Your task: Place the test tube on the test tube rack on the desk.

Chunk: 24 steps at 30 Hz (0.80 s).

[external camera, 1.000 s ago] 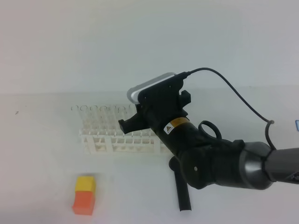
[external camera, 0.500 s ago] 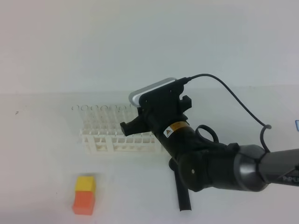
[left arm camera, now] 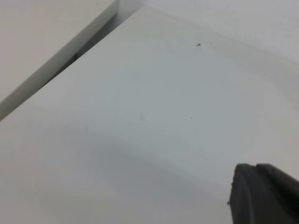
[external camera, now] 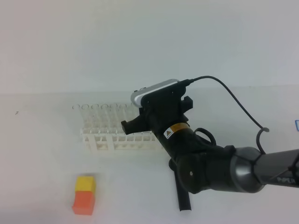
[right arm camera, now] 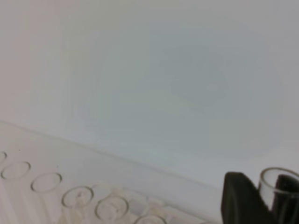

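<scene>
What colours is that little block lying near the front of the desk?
The block is yellow on its far half and orange on its near half, best seen in the exterior high view.

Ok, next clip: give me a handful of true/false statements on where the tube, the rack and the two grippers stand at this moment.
1. The right gripper holds the test tube between its fingers. True.
2. The test tube rack is empty. False: a row of clear tubes stands along its far side.
3. The orange-yellow block sits on top of the rack. False: it rests on the desk, apart from the rack and nearer the camera.
4. The right gripper is over the rack's right end. True.
5. The left gripper is open above the rack. False: it is shut, over bare desk.
</scene>
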Motion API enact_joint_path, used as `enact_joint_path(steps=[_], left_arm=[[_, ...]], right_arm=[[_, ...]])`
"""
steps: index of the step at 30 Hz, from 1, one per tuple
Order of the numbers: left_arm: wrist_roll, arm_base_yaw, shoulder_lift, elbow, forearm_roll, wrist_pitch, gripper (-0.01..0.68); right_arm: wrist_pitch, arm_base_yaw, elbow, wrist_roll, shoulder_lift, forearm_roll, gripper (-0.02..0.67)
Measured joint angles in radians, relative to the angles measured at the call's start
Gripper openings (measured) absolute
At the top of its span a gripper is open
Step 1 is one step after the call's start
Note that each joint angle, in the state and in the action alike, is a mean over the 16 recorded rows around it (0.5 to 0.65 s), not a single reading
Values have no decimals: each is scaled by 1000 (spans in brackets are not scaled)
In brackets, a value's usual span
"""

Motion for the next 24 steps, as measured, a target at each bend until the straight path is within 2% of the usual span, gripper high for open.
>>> enact_joint_path(steps=[24], left_arm=[[0, -1, -4, 6, 0, -5, -1]], right_arm=[[-60, 0, 47, 30, 36, 6, 123]])
